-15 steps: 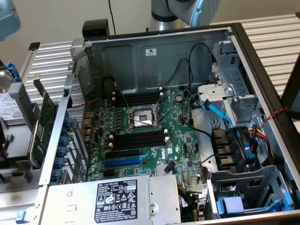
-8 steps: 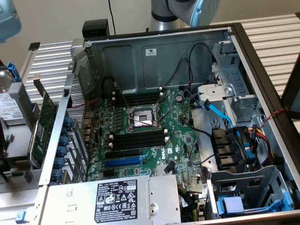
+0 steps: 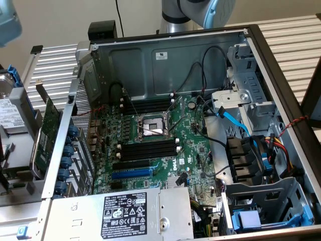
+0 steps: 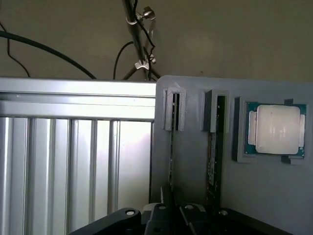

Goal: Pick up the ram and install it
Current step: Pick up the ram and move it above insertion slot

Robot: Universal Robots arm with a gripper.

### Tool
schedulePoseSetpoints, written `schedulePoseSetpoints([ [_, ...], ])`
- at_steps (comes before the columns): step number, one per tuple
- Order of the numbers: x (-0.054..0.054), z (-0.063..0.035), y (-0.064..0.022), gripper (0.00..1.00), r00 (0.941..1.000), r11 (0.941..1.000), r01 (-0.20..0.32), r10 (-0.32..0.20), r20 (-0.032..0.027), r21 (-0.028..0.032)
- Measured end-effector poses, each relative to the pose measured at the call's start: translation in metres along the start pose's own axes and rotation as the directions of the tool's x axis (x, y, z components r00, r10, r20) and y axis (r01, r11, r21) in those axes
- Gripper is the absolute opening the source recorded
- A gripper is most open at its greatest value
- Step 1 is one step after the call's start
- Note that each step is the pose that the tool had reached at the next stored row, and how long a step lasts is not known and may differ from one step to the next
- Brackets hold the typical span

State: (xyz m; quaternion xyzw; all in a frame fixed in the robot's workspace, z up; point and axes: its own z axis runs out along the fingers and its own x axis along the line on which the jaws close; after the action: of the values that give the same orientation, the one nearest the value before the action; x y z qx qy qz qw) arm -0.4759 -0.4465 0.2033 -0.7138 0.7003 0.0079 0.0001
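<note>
Wrist view: nearest the camera, the black gripper (image 4: 177,211) held its jaws closed on the near end of the ram (image 4: 171,147), a long, narrow dark-green circuit-board stick standing on edge in a slot of a grey plastic holder (image 4: 195,166). Farther along the holder, a second green stick (image 4: 213,156) sat in the neighbouring slot, with a square silver-topped processor (image 4: 275,129) just beside it. In the exterior view, the open grey metal computer case (image 3: 150,75) lay across the middle of the frame, its long black memory slots (image 3: 148,149) at centre.

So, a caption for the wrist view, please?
Hand at grey plastic holder: two narrow dark-green ram sticks in slots, one square silver processor alongside.
</note>
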Motion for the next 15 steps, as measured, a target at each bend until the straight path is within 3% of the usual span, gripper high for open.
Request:
schedulePoseSetpoints([
  [15, 0.010, -0.0661, 0.0014, 0.13, 1.0000, 1.0000, 0.000, 0.000, -0.0001, -0.0012],
])
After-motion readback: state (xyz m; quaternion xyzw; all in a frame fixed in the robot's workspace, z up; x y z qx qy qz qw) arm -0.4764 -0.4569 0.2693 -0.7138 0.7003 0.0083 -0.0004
